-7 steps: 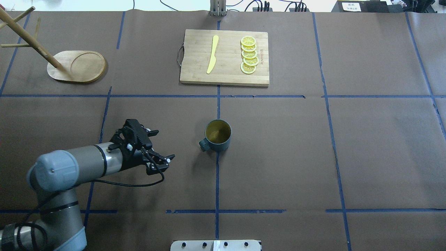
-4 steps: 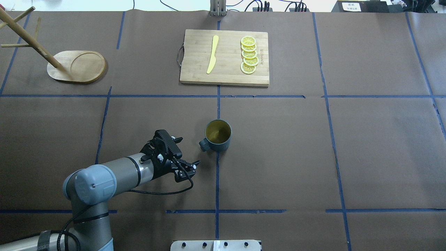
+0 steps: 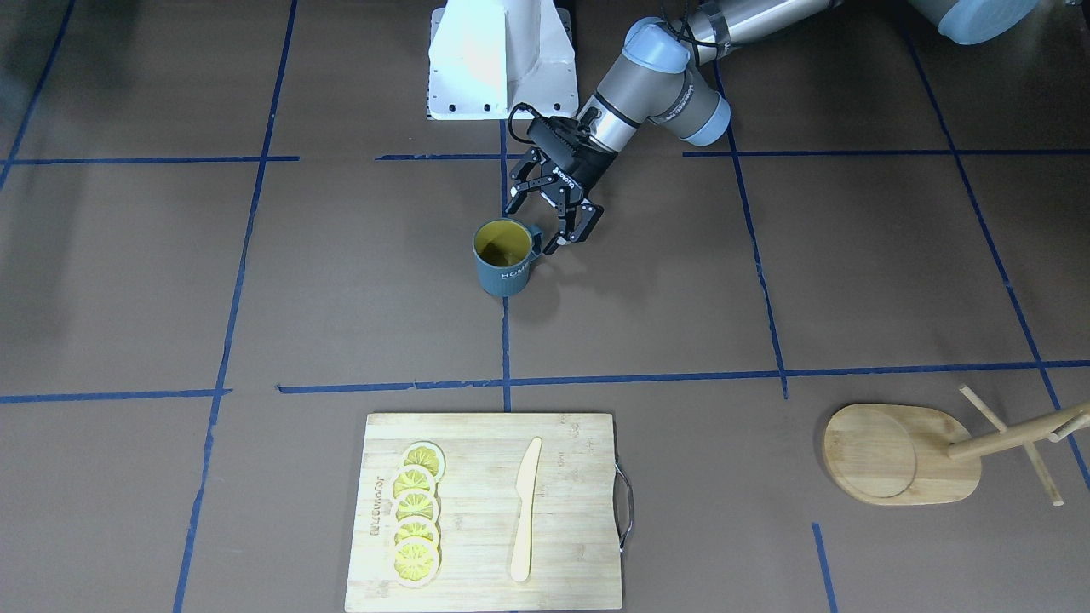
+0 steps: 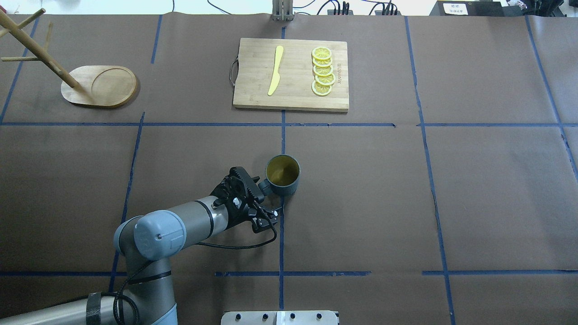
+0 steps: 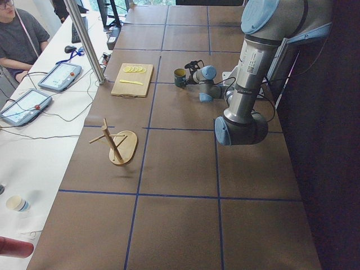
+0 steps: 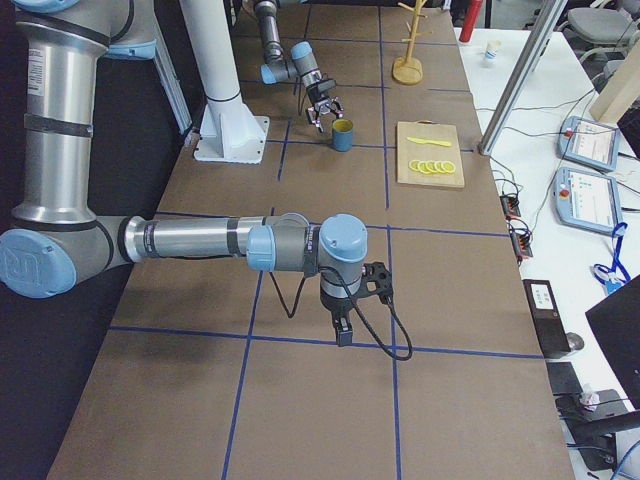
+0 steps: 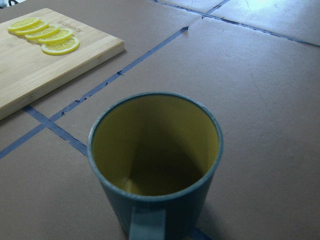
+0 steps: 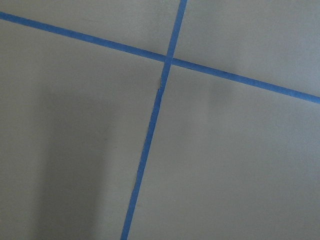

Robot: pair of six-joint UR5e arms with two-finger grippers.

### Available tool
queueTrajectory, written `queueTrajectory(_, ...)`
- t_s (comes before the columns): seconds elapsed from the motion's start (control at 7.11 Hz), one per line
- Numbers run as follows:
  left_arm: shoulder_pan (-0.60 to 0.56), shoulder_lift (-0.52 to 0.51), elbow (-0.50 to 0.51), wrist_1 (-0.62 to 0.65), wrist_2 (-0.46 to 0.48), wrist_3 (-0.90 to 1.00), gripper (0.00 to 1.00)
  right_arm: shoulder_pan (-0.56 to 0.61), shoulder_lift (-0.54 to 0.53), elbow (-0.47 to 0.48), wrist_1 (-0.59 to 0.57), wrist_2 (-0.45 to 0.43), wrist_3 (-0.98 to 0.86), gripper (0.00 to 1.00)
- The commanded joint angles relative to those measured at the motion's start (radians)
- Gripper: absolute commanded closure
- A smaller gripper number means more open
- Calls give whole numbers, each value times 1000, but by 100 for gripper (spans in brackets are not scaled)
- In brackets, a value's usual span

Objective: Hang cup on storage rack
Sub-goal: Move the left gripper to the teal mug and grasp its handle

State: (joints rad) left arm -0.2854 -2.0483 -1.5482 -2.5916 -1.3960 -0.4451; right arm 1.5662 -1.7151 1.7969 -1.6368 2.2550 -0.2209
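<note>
the left end effector point(image 3: 545, 223) is spread wide open and holds nothing. it sits low over the brown worktop point(image 3: 851, 255), right up against the cup point(image 3: 502, 264). its two fingers stand one on each side of the cup's loop handle, which points into the gap between them. whether a finger touches the handle cannot be told. the left wrist view looks straight into the cup's yellow inside, with the handle at the bottom edge.

the right end effector point(image 6: 342, 336) points down at the worktop, well apart from everything else. it is wide open.

there is one cup, dark teal-grey, upright on a blue tape line near the middle of the worktop. there is one wooden rack point(image 3: 903, 455) with an oval base, a post and thin pegs. it stands well apart from the cup, towards the robot's left, and nothing hangs on it. one cutting board point(image 3: 485, 545) lies across from the robot. on it are five lemon slices point(image 3: 415, 502) in an overlapping row and one yellow knife point(image 3: 526, 509).
</note>
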Motion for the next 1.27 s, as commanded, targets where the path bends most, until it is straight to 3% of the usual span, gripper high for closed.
queueTrajectory(0.0,-3,-9,7,4,-1,2,29,0,0,-1,0,0,-2,0)
queueTrajectory(0.7,-11,-21,8,1,-1,-7,85,0,0,-5,0,0,-3,0)
queueTrajectory(1.13,-21,-21,-3,-22,-1,-87,96,0,-1,-17,0,1,-3,0)
